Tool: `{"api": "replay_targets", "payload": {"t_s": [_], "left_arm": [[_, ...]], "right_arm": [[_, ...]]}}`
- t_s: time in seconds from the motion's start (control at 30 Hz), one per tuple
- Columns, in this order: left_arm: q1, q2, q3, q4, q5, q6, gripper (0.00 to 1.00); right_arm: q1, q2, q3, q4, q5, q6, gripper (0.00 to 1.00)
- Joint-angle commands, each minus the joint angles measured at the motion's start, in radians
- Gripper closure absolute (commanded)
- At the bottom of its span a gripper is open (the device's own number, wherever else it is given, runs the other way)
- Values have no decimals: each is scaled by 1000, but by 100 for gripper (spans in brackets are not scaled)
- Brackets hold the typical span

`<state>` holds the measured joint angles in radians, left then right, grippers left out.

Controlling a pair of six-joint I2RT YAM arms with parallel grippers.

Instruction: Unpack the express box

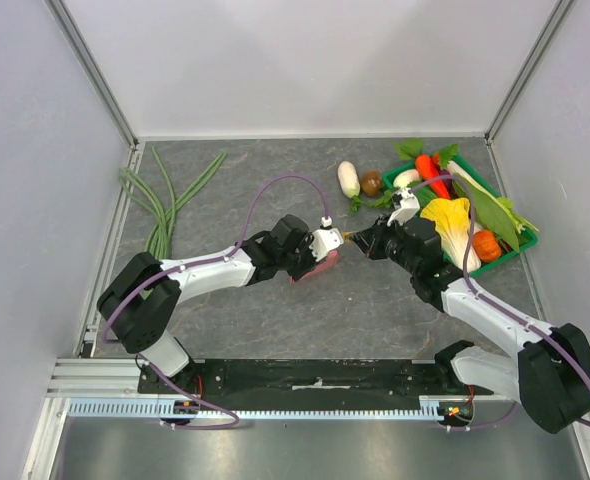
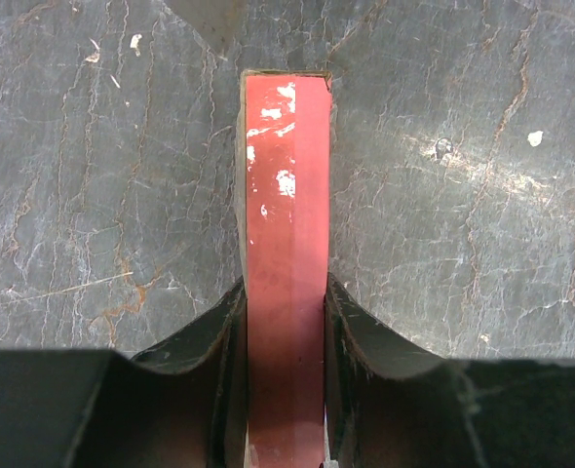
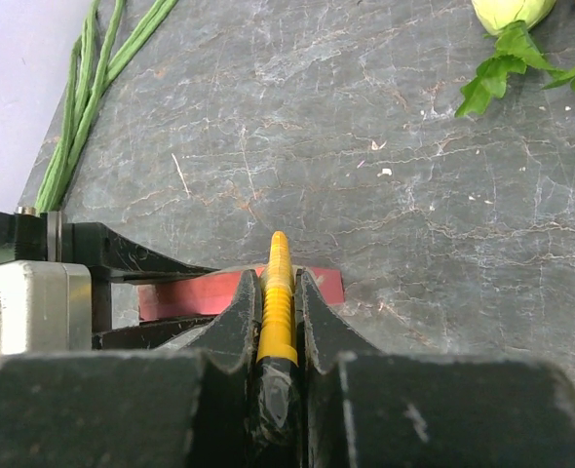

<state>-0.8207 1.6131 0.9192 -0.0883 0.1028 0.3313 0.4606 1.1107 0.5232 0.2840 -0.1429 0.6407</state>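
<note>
The express box (image 2: 286, 195), flat and pink-red with scuffed white marks, stands on edge on the dark stone table. My left gripper (image 2: 284, 283) is shut on its two broad faces. In the top view the express box (image 1: 322, 266) sits under the left gripper (image 1: 315, 260) at mid-table. My right gripper (image 3: 278, 278) is shut on a yellow-and-black utility knife (image 3: 279, 292). The knife tip points at the box's upper edge (image 3: 185, 295); contact cannot be made out. From above, the right gripper (image 1: 363, 243) faces the left one, with the knife (image 1: 349, 238) between them.
A green tray (image 1: 502, 264) of vegetables stands at the right. A white radish (image 1: 348, 178) and a brown mushroom (image 1: 372, 183) lie beside it. Long green beans (image 1: 165, 200) lie at the far left. White walls enclose the table.
</note>
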Motion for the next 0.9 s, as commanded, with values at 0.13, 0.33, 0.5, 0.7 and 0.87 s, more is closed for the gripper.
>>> {"api": "replay_targets", "payload": {"t_s": [0.13, 0.33, 0.5, 0.7, 0.87], "left_arm": [[2, 51, -54, -117, -57, 29, 92], [2, 56, -52, -117, -61, 28, 92], [2, 57, -52, -117, -63, 28, 92], [2, 57, -54, -120, -66, 26, 92], [0, 59, -54, -119, -71, 26, 92]], "right_arm": [[0, 20, 6, 38, -24, 4, 100], [0, 20, 0, 34, -40, 1, 100], [0, 14, -17, 12, -32, -16, 100], [0, 6, -19, 7, -3, -27, 100], [0, 0, -18, 9, -14, -22, 100]]}}
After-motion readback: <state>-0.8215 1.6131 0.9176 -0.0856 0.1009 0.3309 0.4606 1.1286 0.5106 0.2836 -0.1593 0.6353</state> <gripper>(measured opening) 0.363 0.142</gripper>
